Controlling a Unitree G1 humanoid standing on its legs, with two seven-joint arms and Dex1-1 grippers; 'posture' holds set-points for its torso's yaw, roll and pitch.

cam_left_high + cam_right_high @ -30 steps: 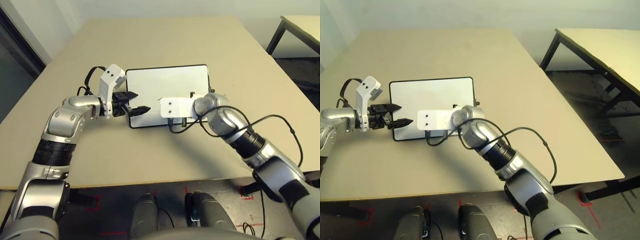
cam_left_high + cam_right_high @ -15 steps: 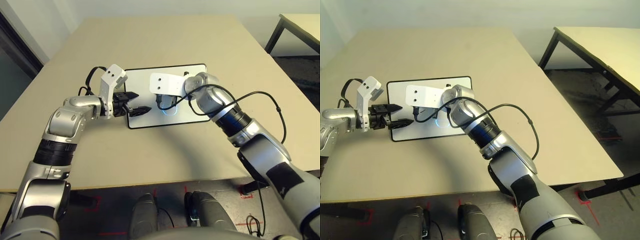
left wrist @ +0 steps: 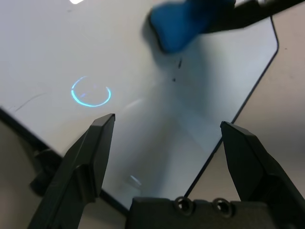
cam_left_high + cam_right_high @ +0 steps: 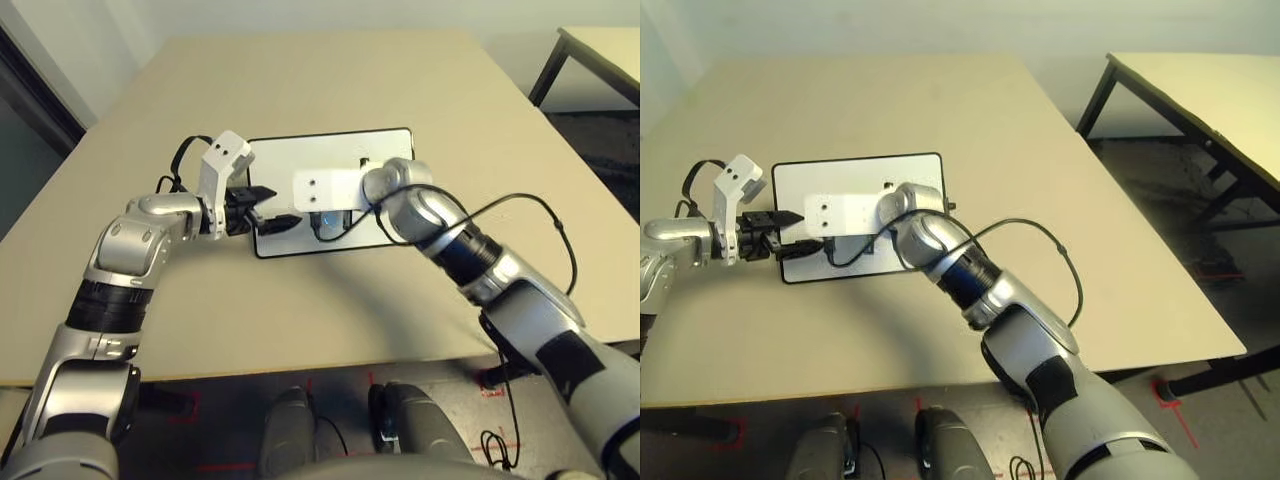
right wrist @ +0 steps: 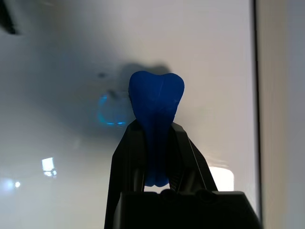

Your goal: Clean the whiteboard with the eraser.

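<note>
- The step in hand looks to be the wiping itself: the right gripper [image 5: 156, 143] has its two fingers pinched hard on the eraser [image 5: 156, 102], squeezing the blue block at its waist so that the free end bulges out past the fingertips toward the whiteboard [image 4: 385, 150].
- In the head views the whiteboard lies flat on the table [image 4: 330, 80], a little toward 11 o'clock from the table's middle, with the right forearm reaching across it from 4 o'clock.
- The eraser sits over the board's white face, in its half toward 9 o'clock; whether it presses on the surface or hangs just above cannot be told.
- The left gripper [image 3: 167, 136] stands with its fingers spread wide and holds nothing; it is at the board's 9 o'clock short edge, one fingertip over the corner nearest the robot, hovering clear of the board.
- In the left wrist view a few small dark specks [image 3: 178, 67] remain on the board just beside the eraser.
- The next move, as a judgement, calls for pressing the eraser flat and sweeping it over those specks while the board is kept from sliding.
- No container is on the table.
</note>
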